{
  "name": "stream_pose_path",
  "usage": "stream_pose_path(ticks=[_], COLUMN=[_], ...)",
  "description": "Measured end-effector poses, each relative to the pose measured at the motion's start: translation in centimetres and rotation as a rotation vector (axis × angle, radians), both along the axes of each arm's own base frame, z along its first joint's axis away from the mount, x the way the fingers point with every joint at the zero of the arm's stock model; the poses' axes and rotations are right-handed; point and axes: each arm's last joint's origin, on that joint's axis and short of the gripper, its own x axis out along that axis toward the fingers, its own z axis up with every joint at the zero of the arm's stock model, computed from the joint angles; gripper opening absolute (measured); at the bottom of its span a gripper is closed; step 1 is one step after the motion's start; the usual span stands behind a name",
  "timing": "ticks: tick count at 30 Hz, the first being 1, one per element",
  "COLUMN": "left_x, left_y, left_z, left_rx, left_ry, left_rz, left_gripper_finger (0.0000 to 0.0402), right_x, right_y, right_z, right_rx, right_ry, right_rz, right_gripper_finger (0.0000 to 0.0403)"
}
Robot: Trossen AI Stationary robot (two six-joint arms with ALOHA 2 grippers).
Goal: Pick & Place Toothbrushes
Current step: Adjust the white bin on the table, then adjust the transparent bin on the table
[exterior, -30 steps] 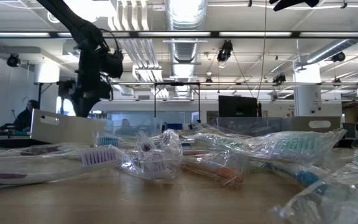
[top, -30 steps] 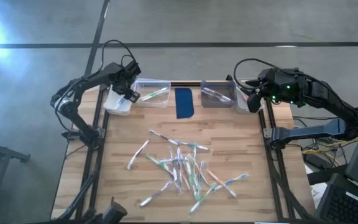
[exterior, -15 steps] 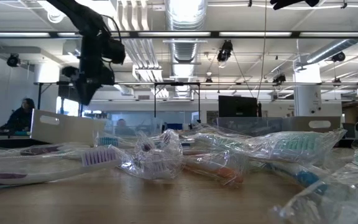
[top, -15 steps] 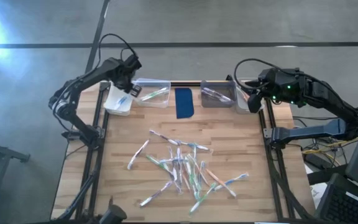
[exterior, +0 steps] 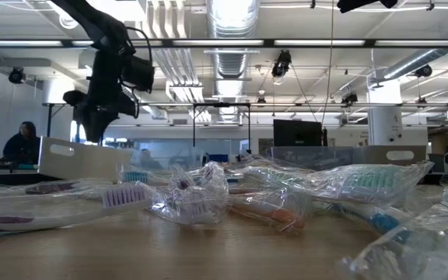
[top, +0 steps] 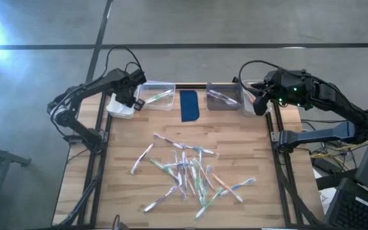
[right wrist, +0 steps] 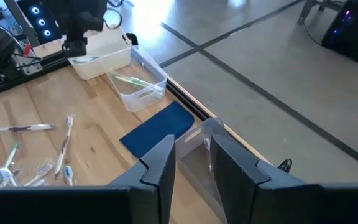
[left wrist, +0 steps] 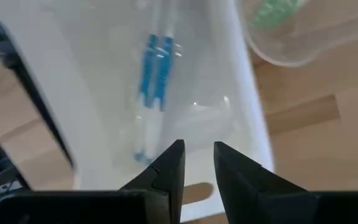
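Since the earlier frames our left gripper has shifted slightly over the white bin at the table's far left, while the toothbrushes on the wood have not shifted. They lie in a loose scatter on the middle and near part of the table, many crossing or touching one another, each in a clear wrapper that shows up close in the low view.

We see more of them already binned: a blue-handled one lies in the white bin directly under our left gripper, a green one lies in the clear bin beside it, and one rests in the grey bin past the blue pad.

Our left fingers stand a little apart with nothing between them, hanging above the white bin without touching it.

Our right gripper hovers over the far right edge of the table, next to the grey bin. Its fingers also stand slightly apart and hold nothing.

A person sits in the room behind the table.
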Motion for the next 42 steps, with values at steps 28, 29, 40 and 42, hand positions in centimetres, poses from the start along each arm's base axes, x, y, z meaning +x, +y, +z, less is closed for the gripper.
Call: stream_pose_path(ticks=[28,29,40,42], left_x=[1.5,1.7,4.2,4.4], left_y=[0.9,1.1,5.6,6.4], left_z=[0.2,0.9,1.9,0.6], left_rx=[0.09,0.12,0.258,0.232], left_ry=[-0.166,-0.177,-0.273,-0.249], left_rz=[0.012,0.011,-0.005,0.014], left_gripper_finger=[0.009,0.009,0.009,0.009], right_x=[-0.1,-0.1,0.0,0.0], right_y=[0.0,0.0,0.0,0.0], right_z=[0.0,0.0,0.0,0.0], right_rx=[0.002,0.002,-0.005,-0.004], right_ry=[-0.001,-0.001,0.002,0.002], right_rz=[-0.001,-0.001,-0.007,-0.007], right_gripper_finger=[0.0099,0.0102,0.0121,0.0124])
